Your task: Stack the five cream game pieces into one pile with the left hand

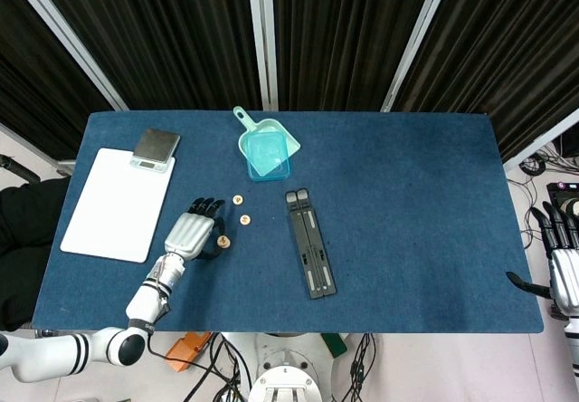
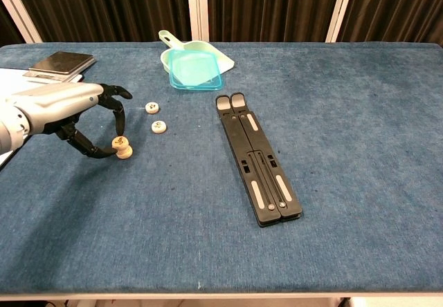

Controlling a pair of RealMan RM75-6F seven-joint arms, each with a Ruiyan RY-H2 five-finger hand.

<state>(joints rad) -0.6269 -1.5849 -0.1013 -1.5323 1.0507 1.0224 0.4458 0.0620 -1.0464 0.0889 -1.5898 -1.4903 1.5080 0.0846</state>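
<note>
A short pile of cream game pieces [image 2: 124, 151] [image 1: 223, 240] stands on the blue table left of centre. My left hand [image 2: 66, 106] [image 1: 189, 232] reaches it from the left, pinching the pile's top piece [image 2: 120, 142] between thumb and a finger, with the other fingers arched above. Two loose cream pieces lie just beyond: one [image 2: 158, 126] [image 1: 244, 219] nearer the pile, the other [image 2: 152, 108] [image 1: 236, 200] further back. My right hand [image 1: 563, 271] hangs off the table's right edge, fingers apart and holding nothing.
A folded black stand [image 2: 255, 157] lies lengthwise at centre. A teal scoop with a lid [image 2: 194, 67] sits at the back. A small scale [image 1: 155, 148] and a white board [image 1: 116, 202] lie at the far left.
</note>
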